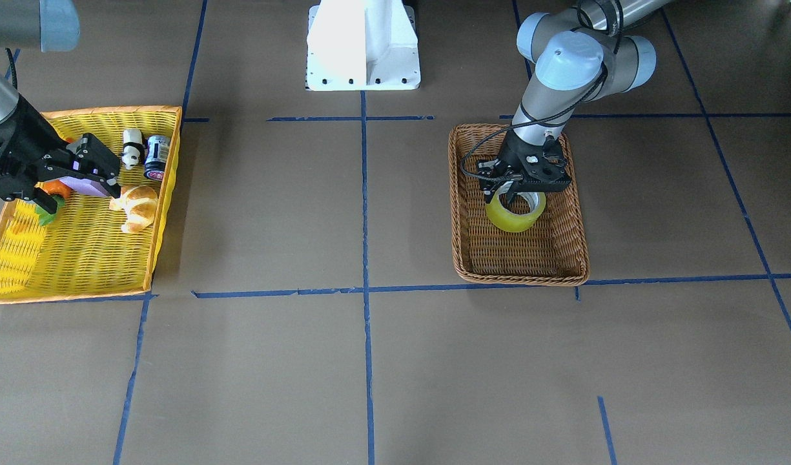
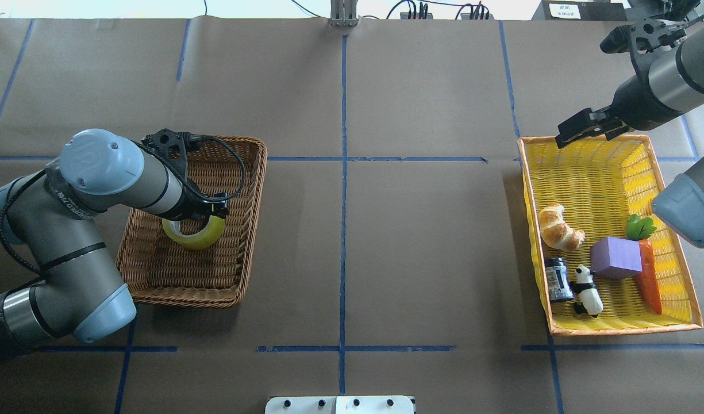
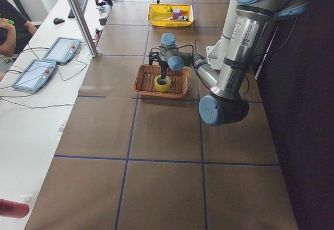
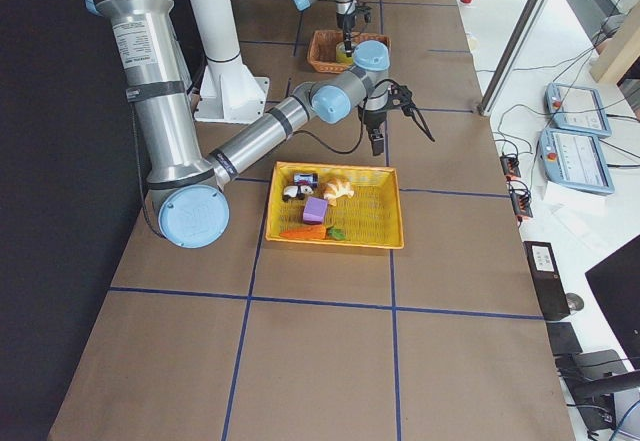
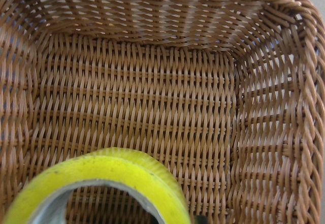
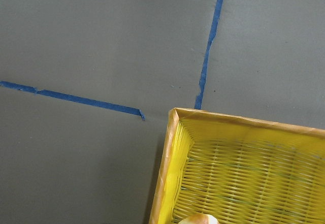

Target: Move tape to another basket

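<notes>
The tape (image 1: 515, 214), a yellow roll with a white core, is inside the brown wicker basket (image 1: 566, 274) and lies flat. My left gripper (image 1: 515, 192) reaches down into this basket and is opening at the roll's upper rim. In the overhead view the tape (image 2: 195, 234) lies just under the left gripper (image 2: 207, 214). The left wrist view shows the tape's rim (image 5: 109, 170) close below the camera, over the basket floor (image 5: 137, 97). My right gripper (image 1: 80, 197) is open and empty, high over the yellow basket.
The yellow basket with orange rim (image 2: 622, 329) holds a croissant (image 2: 558, 227), a purple block (image 2: 615, 257), a carrot (image 2: 649, 279), a small can (image 2: 557, 278) and a panda figure (image 2: 587, 290). The robot's white base (image 1: 363, 45) stands between the baskets.
</notes>
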